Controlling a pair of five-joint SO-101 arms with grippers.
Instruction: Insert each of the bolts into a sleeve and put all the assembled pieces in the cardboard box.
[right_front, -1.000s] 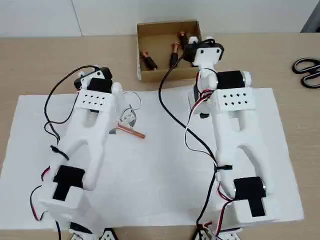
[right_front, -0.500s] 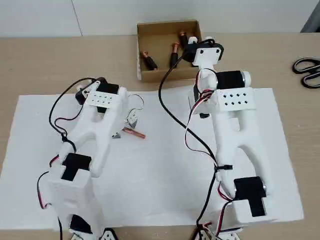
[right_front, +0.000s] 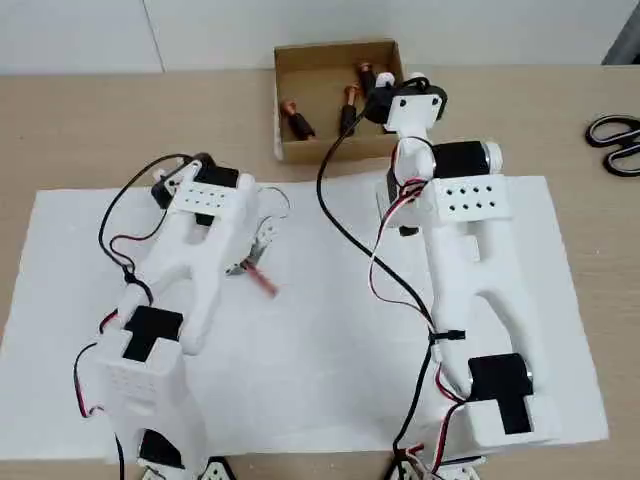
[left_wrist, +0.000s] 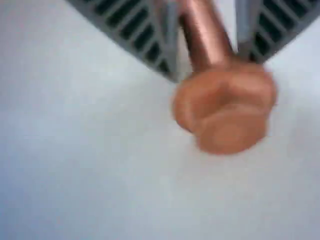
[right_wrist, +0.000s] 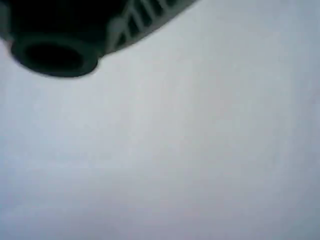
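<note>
My left gripper (left_wrist: 205, 50) pinches the bolt (left_wrist: 222, 107) by its shank, head outward, long axis slanting toward the sleeve (right_wrist: 52, 55) that the right arm carries, well apart.

I count two arms at the table, the left arm (right_front: 185, 262) and the right arm (right_front: 470, 250), with one white sheet (right_front: 320, 380) under them and one pair of scissors (right_front: 615, 140) out at three o'clock. One cardboard box (right_front: 320, 75) sits at twelve o'clock holding three assembled pieces (right_front: 296, 120), (right_front: 348, 108), (right_front: 366, 76), though a fourth may be hidden behind the right arm. Besides those there is one bare bolt (left_wrist: 222, 105) towards nine o'clock and one black sleeve (right_wrist: 52, 54).
</note>
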